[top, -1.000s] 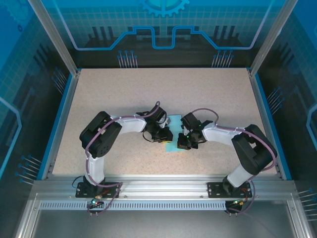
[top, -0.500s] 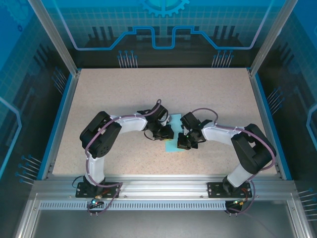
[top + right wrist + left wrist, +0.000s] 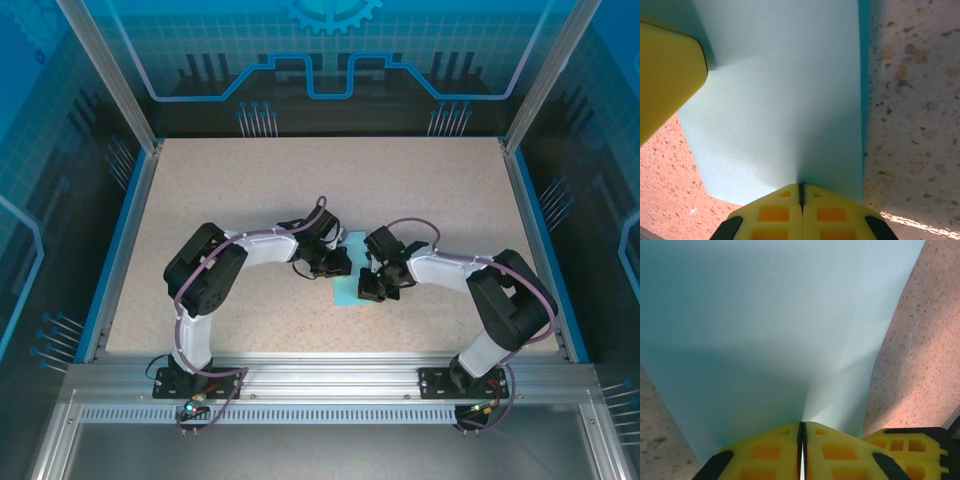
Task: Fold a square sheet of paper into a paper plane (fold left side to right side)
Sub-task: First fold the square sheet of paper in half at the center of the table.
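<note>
The square sheet of paper [image 3: 346,294] lies on the table as a narrow light-blue shape between my two grippers. In the right wrist view the paper [image 3: 780,100] shows a darker lower layer along its right edge, so it is folded over. My left gripper [image 3: 340,263] is at the paper's left side. Its yellow fingers [image 3: 770,450] are shut, with the gripper tip [image 3: 801,422] against the paper [image 3: 765,315], where a faint ridge starts. My right gripper [image 3: 371,289] is at the paper's right side, shut, its tip [image 3: 801,185] resting on the top layer.
The speckled beige table [image 3: 300,190] has blue rails on its left and right edges and open room all around the paper. Both grippers work within a few centimetres of each other. The other gripper's yellow finger [image 3: 665,75] shows at the upper left of the right wrist view.
My left gripper has slid a little toward the far side along the paper's left edge and drawn its fingers closer together. The right arm has stayed put.
</note>
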